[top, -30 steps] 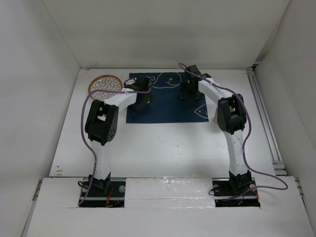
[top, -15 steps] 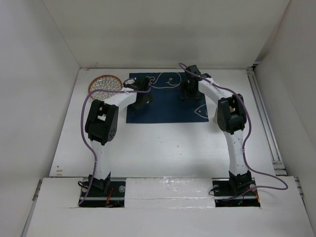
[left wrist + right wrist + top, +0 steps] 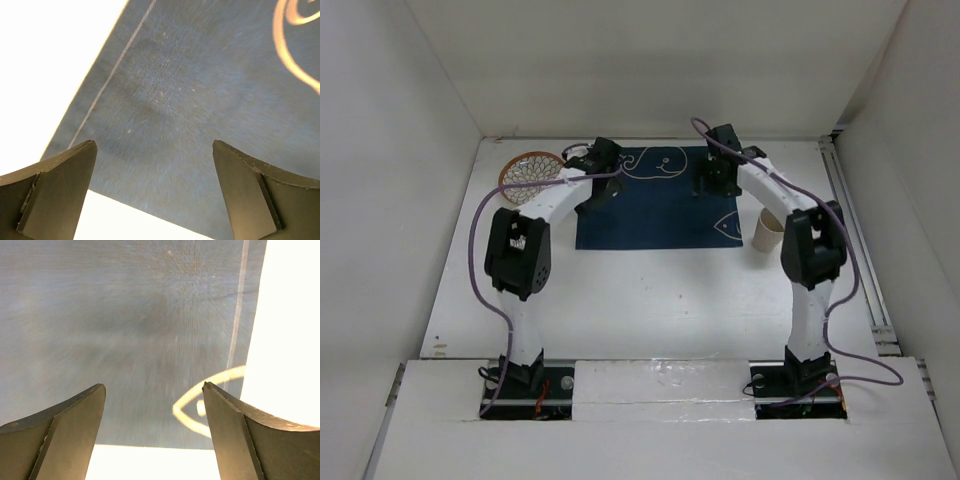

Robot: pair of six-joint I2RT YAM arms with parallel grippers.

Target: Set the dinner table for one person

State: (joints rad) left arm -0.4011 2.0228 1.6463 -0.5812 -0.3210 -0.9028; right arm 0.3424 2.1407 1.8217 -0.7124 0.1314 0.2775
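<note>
The mat [image 3: 655, 205] is laid; plate [image 3: 530, 171] (upper left) and cup [image 3: 766, 230] (right) are unplaced. The left gripper [image 3: 155, 150] and right gripper [image 3: 152, 390] are held open, empty.

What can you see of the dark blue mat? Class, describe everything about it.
The mat is a dark blue rectangle of woven-looking cloth with white line drawings, a whale near its far edge and a fish near its right edge, and a thin pale line along its border. It lies flat on the white table. The open left gripper and right gripper hang above its far corners.
</note>
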